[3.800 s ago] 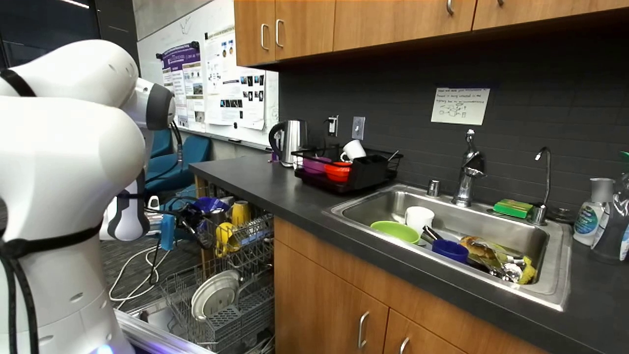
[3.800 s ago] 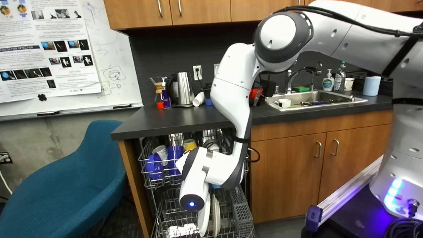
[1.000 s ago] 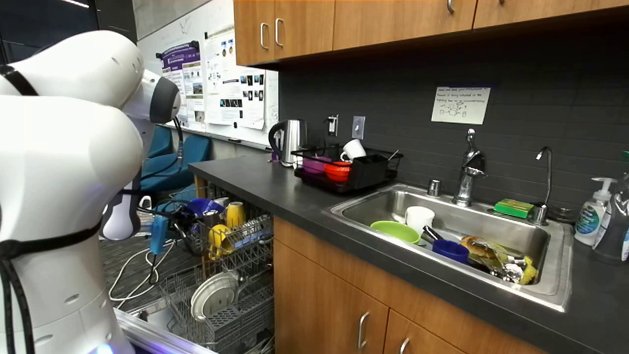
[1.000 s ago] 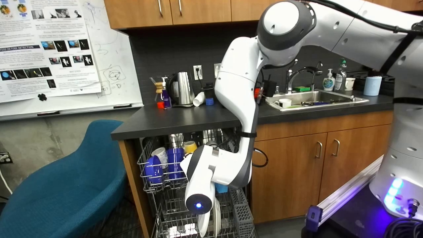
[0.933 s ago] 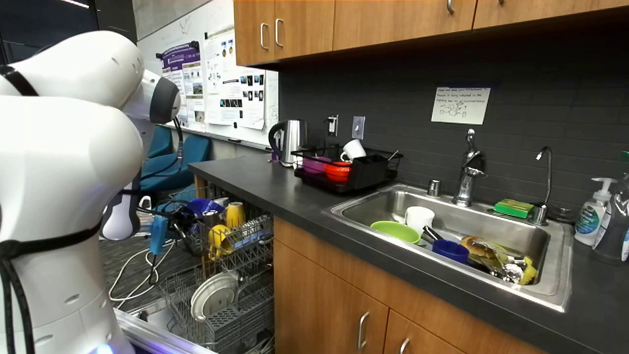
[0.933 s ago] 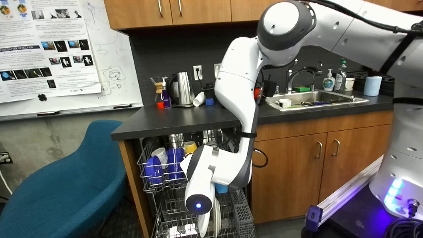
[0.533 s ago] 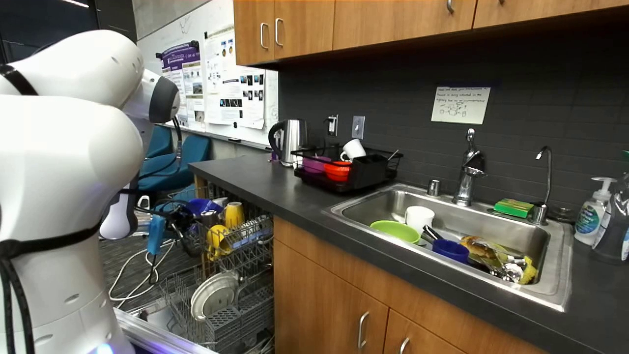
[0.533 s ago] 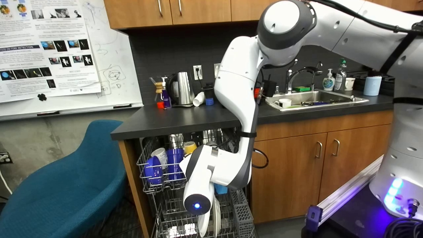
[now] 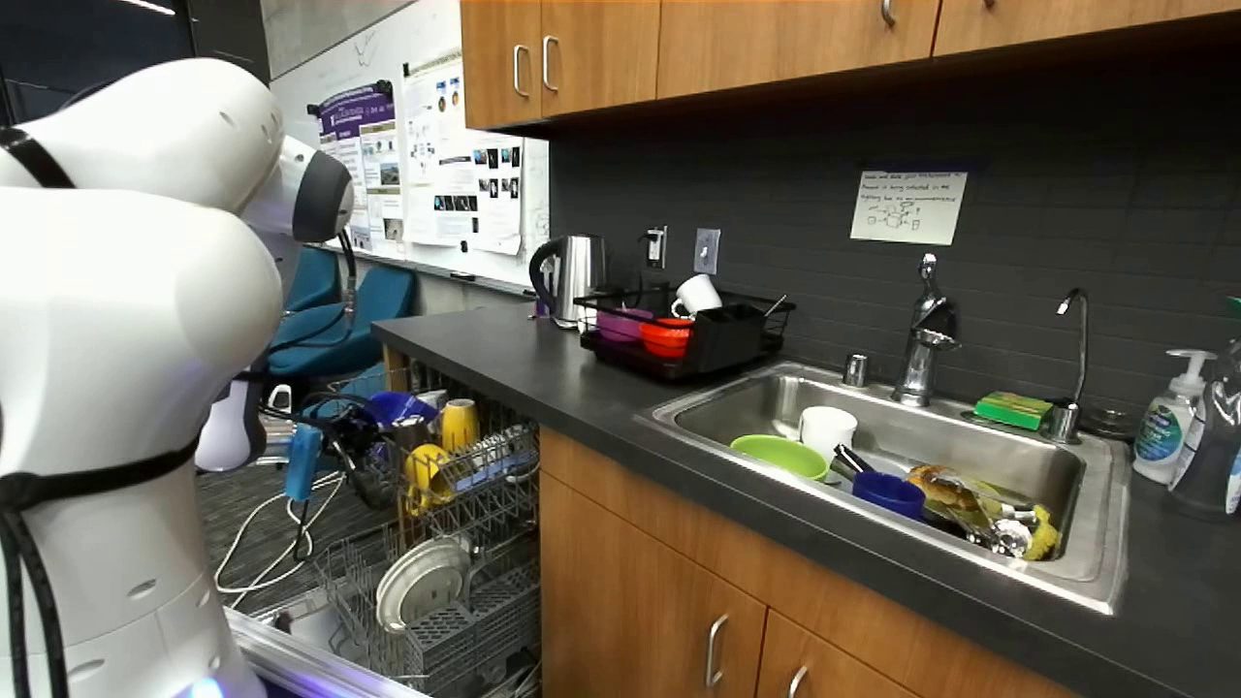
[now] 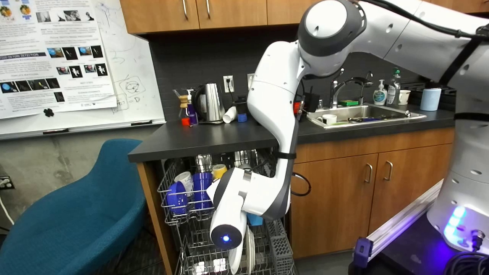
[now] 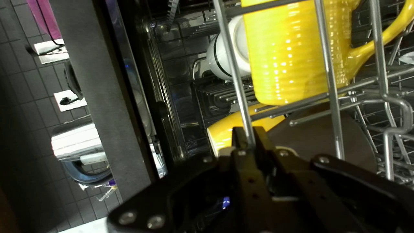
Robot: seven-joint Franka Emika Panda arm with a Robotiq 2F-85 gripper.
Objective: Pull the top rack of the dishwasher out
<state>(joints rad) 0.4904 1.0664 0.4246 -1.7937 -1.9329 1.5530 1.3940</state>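
Observation:
The top rack (image 9: 490,465) of the dishwasher (image 11: 176,87) is a grey wire basket, partly out from under the counter. It also shows in an exterior view (image 10: 195,217), partly hidden by my arm. It holds yellow cups (image 9: 460,425) and blue cups (image 10: 202,189). In the wrist view my gripper (image 11: 249,137) has its black fingertips closed around one rack wire (image 11: 239,84), with a large yellow mug (image 11: 291,58) just beyond. In an exterior view my gripper (image 9: 368,451) is at the rack's front, among cables; in another exterior view my wrist hides it.
The lower rack (image 10: 282,244) with white plates (image 9: 422,582) is pulled out below. The dark counter (image 9: 485,344) overhangs the top rack. A teal chair (image 10: 88,194) stands beside the dishwasher; wooden cabinets (image 9: 640,562) are on the other side. Cables lie on the floor.
Over the earlier frames the top rack and its cups have slid a little outward from under the counter, together with my gripper and arm. In the last second the outward motion is slight.

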